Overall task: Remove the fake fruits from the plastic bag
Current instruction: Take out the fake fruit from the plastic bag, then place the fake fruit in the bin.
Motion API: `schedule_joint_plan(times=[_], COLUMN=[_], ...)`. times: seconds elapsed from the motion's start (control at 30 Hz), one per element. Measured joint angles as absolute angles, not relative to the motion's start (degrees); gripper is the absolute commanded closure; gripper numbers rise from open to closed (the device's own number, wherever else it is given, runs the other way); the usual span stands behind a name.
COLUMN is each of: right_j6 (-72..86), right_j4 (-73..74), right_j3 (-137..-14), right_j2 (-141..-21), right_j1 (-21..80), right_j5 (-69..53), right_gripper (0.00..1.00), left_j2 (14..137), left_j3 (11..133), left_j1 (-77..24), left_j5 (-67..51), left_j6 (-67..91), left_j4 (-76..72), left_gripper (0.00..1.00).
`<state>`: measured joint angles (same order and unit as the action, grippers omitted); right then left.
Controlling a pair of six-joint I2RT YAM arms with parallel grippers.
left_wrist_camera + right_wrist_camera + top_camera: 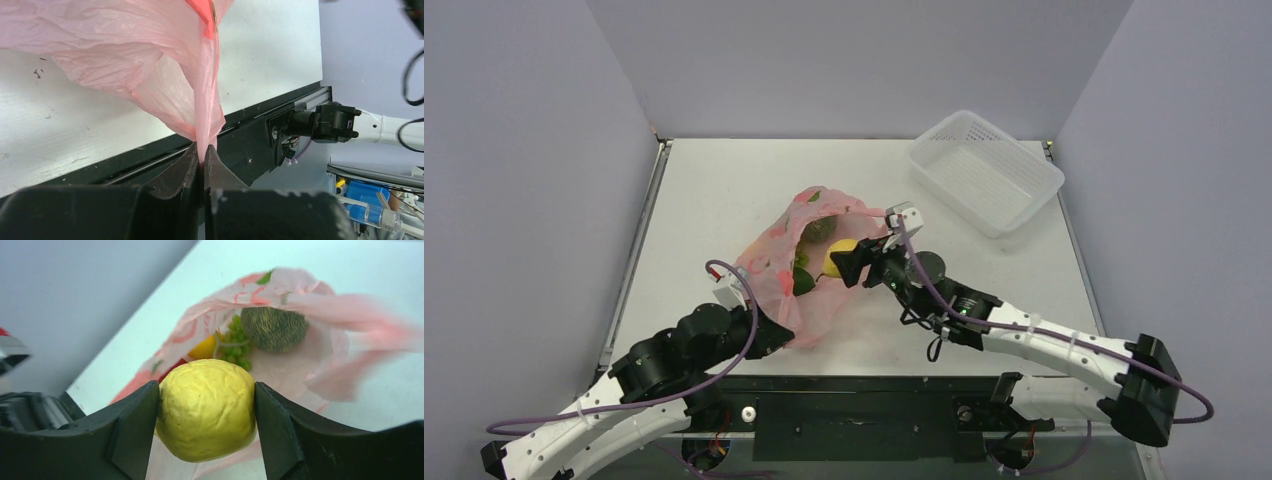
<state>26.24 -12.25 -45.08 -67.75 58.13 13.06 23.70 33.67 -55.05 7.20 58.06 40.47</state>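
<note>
Pear clamped in my right gripper, centre frame, may snag the plastic bag my left gripper pinches and drop

Yellow pear, pink red-printed bag, white perforated basket

Even bright light, soft shadows, blurred plastic bag edge

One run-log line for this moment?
left pincer: pinching plastic bag | right pincer: gripping yellow pear | melon: inside bag
</note>
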Motion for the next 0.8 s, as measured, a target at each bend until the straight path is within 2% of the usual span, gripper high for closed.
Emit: schedule_joint_plan(times=[0.3, 0.47, 0.57, 0.8], right_j6=[20.7, 15.4, 13.6, 15.3], right_j4=[-9.3, -8.4, -8.1, -6.9], right_j3=[-50.1, -54.2, -55.9, -57.2], right_j2=[-52.4, -49.0, -49.3, -57.6], right_j1=[58.0, 56.4, 51.9, 33.5], right_j5=[14.9, 22.6, 28.1, 35.3], right_gripper=[1.00, 1.00, 1.00, 1.00], left_j2=[24.1, 24.2, 24.2, 24.2], left_j3=[33.7, 33.7, 33.7, 33.7], left_j1=[-55.0, -55.0, -55.0, -55.0], left_j5=[7.3, 7.3, 7.3, 7.4], left_j6=[57.8, 57.8, 57.8, 57.8], left_j4=[40.3, 40.0, 40.0, 40.1], left_gripper=[1.00, 1.00, 1.00, 1.00])
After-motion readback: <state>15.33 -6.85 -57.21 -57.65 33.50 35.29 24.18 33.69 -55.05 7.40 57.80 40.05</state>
